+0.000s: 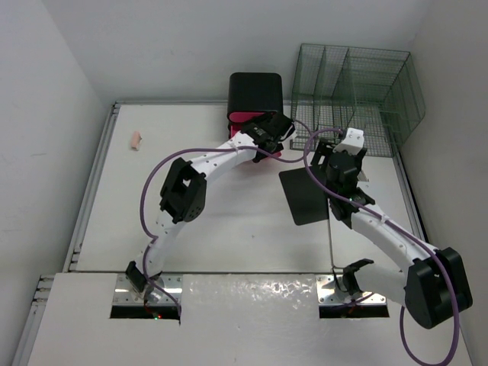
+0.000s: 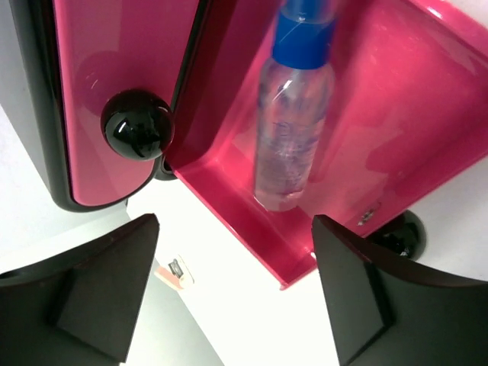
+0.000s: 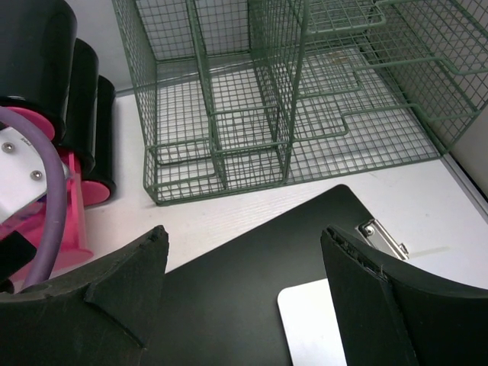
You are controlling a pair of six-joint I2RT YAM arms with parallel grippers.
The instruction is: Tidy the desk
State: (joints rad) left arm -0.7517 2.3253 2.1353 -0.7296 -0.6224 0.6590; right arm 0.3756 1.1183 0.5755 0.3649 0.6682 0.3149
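Hovering left hand (image 2: 232, 244), fingers spread, desk (image 2: 229, 324) beneath, bottle (image 2: 293, 130) ahead

Open desk (image 1: 244, 236) at left; wire rack (image 1: 358, 84), drawer box (image 1: 256, 91) along back

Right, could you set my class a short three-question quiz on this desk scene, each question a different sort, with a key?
1. True or false: the left gripper holds the clear plastic bottle with a blue top.
2. Fill in: the open right gripper hangs over a flat black ____ with a metal clip, lying on the white desk.
3. Choose: the bottle lies A) on the bare desk, B) in the open pink plastic drawer, C) between the right gripper's fingers.

Key: 1 false; 2 clipboard; 3 B.
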